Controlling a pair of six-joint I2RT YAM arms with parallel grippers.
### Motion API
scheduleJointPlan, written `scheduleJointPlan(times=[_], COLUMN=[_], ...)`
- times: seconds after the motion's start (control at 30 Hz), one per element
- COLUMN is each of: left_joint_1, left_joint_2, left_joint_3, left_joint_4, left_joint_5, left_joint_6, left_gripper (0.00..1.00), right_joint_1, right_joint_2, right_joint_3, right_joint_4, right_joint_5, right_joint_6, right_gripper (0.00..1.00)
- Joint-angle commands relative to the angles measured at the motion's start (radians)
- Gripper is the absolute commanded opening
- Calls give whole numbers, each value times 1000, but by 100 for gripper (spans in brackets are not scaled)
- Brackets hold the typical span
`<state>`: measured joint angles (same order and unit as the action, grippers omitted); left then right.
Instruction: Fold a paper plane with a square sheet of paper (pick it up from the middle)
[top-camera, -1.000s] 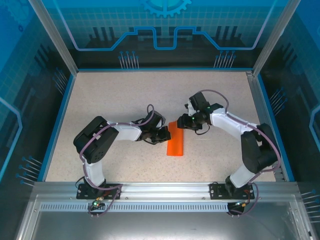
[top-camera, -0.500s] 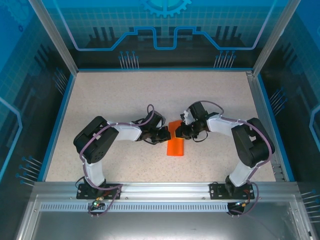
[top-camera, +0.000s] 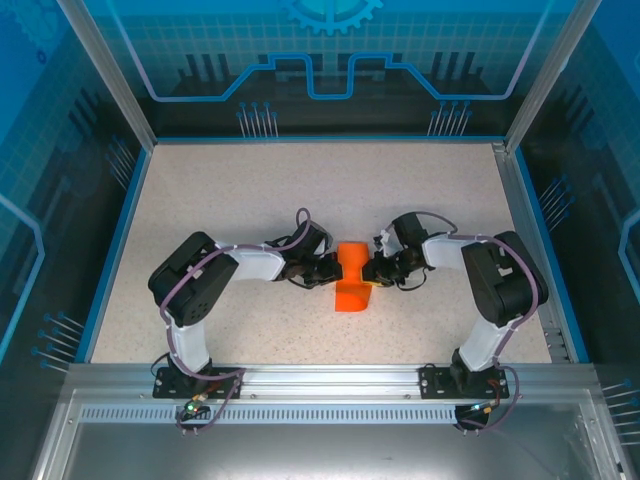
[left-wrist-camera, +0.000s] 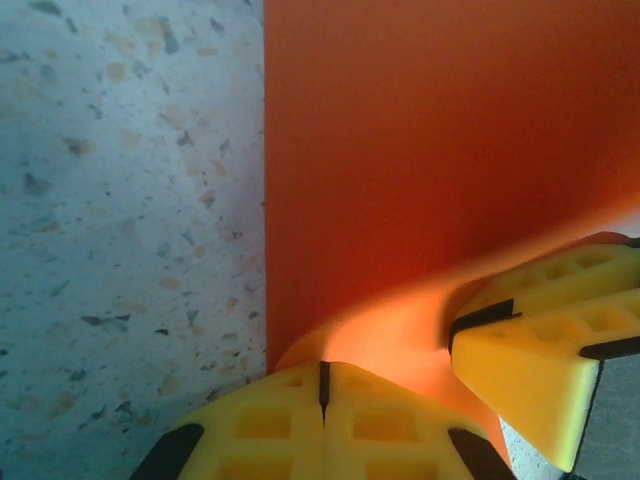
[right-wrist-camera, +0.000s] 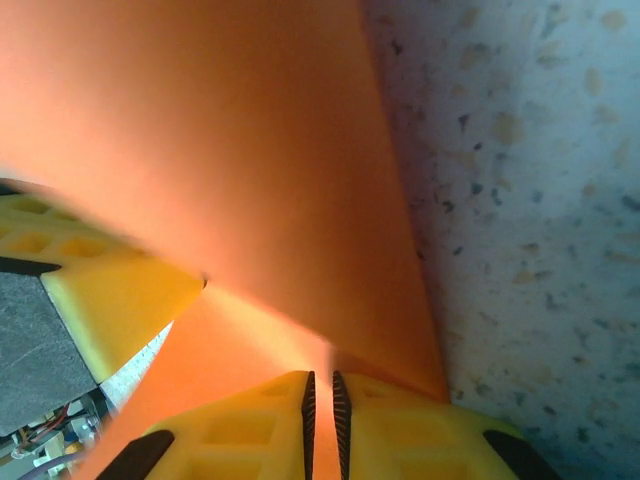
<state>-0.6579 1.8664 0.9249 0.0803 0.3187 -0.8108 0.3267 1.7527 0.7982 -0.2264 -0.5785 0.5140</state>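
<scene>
The square sheet of paper (top-camera: 352, 290) lies folded into a narrow orange strip at the table's middle, its waist drawn in between the two grippers. My left gripper (top-camera: 333, 270) is at the strip's left edge, shut, with the paper's (left-wrist-camera: 420, 150) lip curling up into its yellow fingertips (left-wrist-camera: 280, 420). My right gripper (top-camera: 374, 272) is at the right edge, nearly closed at the paper (right-wrist-camera: 250, 130), and an orange sliver shows between its ribbed pads (right-wrist-camera: 309, 400). Each wrist view also catches the other gripper's yellow finger (left-wrist-camera: 540, 350) (right-wrist-camera: 110, 290) close by across the strip.
The speckled beige table (top-camera: 230, 190) is bounded by a blue rim (top-camera: 120, 240) and transparent walls. An aluminium rail (top-camera: 320, 375) carries the arm bases at the near edge. Open tabletop lies behind and to either side of the strip.
The right gripper moved down and in to the strip's right edge and nearly closed there. The left gripper stayed shut at the left edge. The strip's middle is now pinched narrower.
</scene>
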Motion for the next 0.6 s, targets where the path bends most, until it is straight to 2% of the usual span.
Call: scheduleJointPlan(times=[0.0, 0.33, 0.43, 0.5, 0.57], left_joint_1=[-12, -11, -12, -12, -11], left_joint_2=[36, 41, 43, 44, 42], left_joint_3=[8, 16, 19, 20, 20], left_joint_4=[-72, -79, -78, -79, -78], left_joint_5=[-17, -15, -15, -14, -15], left_joint_6=[20, 23, 24, 24, 23], left_gripper=[0, 0, 0, 0, 0], right_joint_1=[-14, 16, 46, 62, 70], right_joint_2=[43, -113, -108, -74, -41], right_joint_3=[-29, -17, -12, -7, -20], right_joint_4=[-59, -62, -52, -56, -51], right_joint_5=[105, -6, -55, -48, 18], right_joint_6=[-37, -22, -25, -25, -3], right_gripper=[16, 20, 21, 20, 20])
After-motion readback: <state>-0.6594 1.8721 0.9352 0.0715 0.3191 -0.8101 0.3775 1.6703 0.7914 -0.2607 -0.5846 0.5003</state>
